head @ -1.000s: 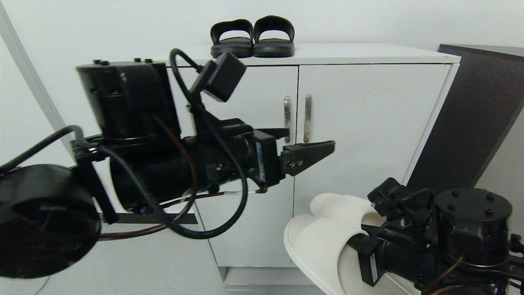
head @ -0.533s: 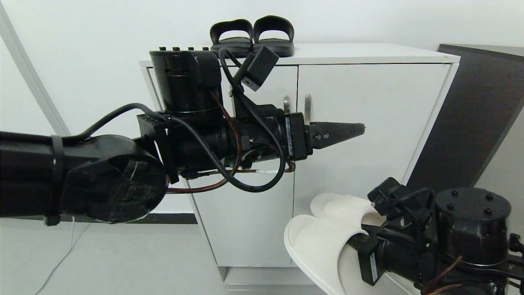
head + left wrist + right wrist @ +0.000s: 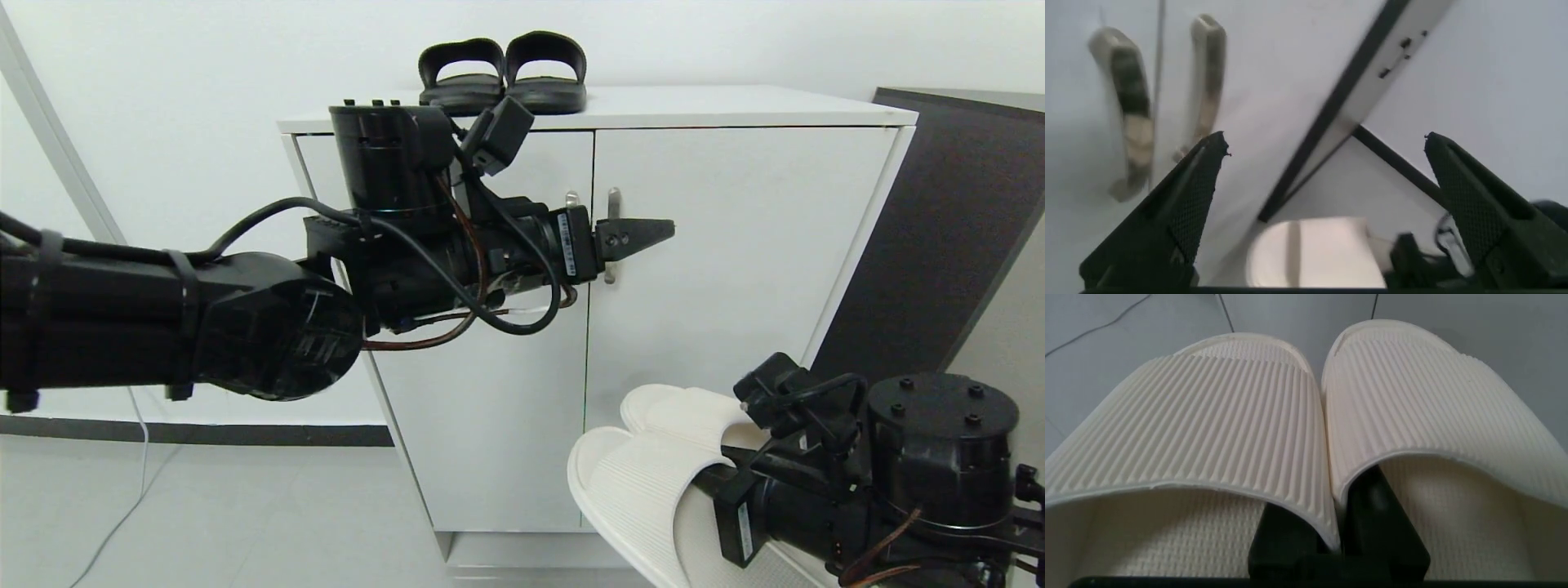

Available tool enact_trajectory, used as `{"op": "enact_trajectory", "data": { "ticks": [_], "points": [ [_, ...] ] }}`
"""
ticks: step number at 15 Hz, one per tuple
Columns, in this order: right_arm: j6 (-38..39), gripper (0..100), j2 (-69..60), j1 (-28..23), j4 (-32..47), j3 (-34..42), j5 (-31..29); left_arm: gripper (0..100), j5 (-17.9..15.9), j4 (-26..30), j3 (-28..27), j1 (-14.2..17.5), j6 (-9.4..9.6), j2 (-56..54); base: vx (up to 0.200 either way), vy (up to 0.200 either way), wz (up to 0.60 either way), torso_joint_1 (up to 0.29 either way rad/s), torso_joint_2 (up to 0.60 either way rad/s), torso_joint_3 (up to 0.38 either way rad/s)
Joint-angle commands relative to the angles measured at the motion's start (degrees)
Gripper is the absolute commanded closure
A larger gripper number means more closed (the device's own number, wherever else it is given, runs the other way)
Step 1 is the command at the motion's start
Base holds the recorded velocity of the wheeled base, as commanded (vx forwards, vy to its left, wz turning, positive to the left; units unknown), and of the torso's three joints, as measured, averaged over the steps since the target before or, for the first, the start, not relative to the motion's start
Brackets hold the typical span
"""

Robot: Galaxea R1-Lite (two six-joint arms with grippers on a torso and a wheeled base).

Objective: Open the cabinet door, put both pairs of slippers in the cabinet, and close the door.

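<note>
The white cabinet (image 3: 735, 245) stands with both doors shut. Its two metal handles (image 3: 613, 202) sit at the centre seam, also showing as handles (image 3: 1208, 73) in the left wrist view. My left gripper (image 3: 649, 231) (image 3: 1324, 140) is open, level with the handles and just in front of them, touching nothing. A pair of black slippers (image 3: 504, 73) rests on the cabinet top. My right gripper (image 3: 722, 478) (image 3: 1343, 527) is low at the right, shut on the inner edges of a white slipper pair (image 3: 645, 469) (image 3: 1249, 408) held in the air.
A dark panel (image 3: 939, 245) leans against the cabinet's right side. The wall runs behind, with a slanted grey strip (image 3: 57, 139) at the left. A thin cable (image 3: 122, 506) lies on the floor at the left.
My left arm has stretched toward the cabinet, keeping its gripper at the height of the handles. The right arm and the white slippers have stayed still.
</note>
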Motion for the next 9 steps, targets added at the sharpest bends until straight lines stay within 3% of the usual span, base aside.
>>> {"op": "enact_trajectory", "data": {
  "ticks": [1, 9],
  "points": [
    [0.0, 100, 0.2, -0.1, 0.1, 0.0, 0.1, 0, 3.0, 0.2, -2.8, 0.1, 0.64, 3.6, 0.0, 0.0, 0.0, 0.0, 0.0, 0.0],
    [-0.1, 100, 1.0, -0.5, 0.0, 0.0, -0.1, 0, 3.1, 2.9, -10.2, -0.3, 0.38, 8.5, 0.0, 0.0, 0.0, 0.0, 0.0, 0.0]
  ]
}}
